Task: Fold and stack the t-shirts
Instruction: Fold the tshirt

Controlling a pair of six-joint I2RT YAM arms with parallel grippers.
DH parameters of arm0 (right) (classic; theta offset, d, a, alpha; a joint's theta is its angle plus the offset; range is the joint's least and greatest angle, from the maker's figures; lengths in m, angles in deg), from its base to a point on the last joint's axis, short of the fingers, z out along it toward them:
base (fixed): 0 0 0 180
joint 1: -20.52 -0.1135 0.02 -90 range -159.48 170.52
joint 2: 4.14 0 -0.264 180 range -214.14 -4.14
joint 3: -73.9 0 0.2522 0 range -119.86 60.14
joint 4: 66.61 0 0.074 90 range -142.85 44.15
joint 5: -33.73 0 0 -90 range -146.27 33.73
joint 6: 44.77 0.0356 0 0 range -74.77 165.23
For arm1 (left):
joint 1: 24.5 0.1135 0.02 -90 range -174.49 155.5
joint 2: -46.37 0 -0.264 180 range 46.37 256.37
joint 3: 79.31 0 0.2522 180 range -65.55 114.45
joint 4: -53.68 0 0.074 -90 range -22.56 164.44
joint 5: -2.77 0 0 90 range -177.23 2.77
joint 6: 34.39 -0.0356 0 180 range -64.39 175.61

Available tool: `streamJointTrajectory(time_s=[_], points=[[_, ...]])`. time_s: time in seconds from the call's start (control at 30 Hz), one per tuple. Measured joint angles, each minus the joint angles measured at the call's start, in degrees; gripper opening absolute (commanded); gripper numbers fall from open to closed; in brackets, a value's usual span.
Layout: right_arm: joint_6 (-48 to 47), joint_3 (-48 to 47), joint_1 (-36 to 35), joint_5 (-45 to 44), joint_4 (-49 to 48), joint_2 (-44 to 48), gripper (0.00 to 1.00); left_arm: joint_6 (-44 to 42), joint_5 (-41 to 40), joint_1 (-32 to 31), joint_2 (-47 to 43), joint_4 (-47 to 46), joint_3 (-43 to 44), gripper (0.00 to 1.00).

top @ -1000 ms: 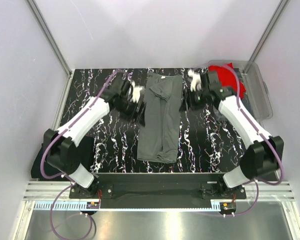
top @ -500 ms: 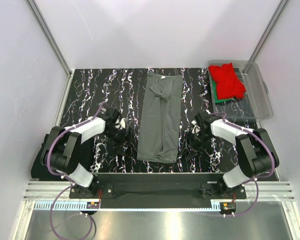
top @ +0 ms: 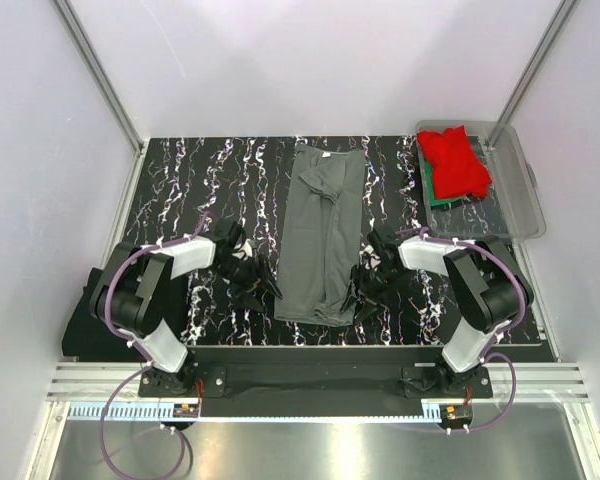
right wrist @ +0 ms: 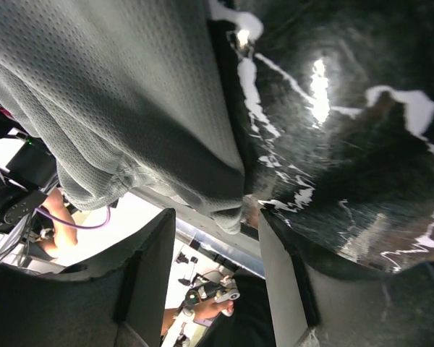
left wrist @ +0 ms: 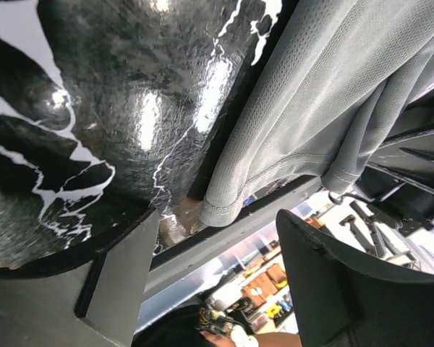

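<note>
Hazard: dark grey cloth t-shirt [top: 322,235], frame centre; hem may be missed by wide-spread left gripper [top: 264,289] and right gripper [top: 362,290] if closed early.

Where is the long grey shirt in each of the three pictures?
Top external: the grey t-shirt lies as a long strip down the middle of the table.
Left wrist: the grey t-shirt fills the upper right, its hem at the table's near edge.
Right wrist: the grey t-shirt fills the upper left, its hem low in the picture.
Shared landmark: the black, white-veined table lies beside the shirt in every view.
</note>
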Motion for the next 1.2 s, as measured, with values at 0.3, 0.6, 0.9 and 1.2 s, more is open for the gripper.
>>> streamJointTrajectory(time_s=[0.3,0.6,0.9,1.2], points=[[3.3,-0.5,-0.8,1.2,-1.6,-1.2,0.58,2.8,1.6,-2.0,0.6,-2.3,-0.8,0.71],[5.3,-0.9,-3.2,2.1,-4.1,-2.2,0.51,3.9,2.7,-3.6,2.4,-2.5,-0.9,0.56],[5.4,-0.8,-3.6,1.9,-5.6,-2.6,0.15,4.2,2.0,-3.8,3.3,-2.9,-1.7,0.27],[6.2,1.6,-3.2,2.4,-7.4,0.2,0.0,3.6,1.5,-3.8,3.6,-3.2,-1.5,0.0]])
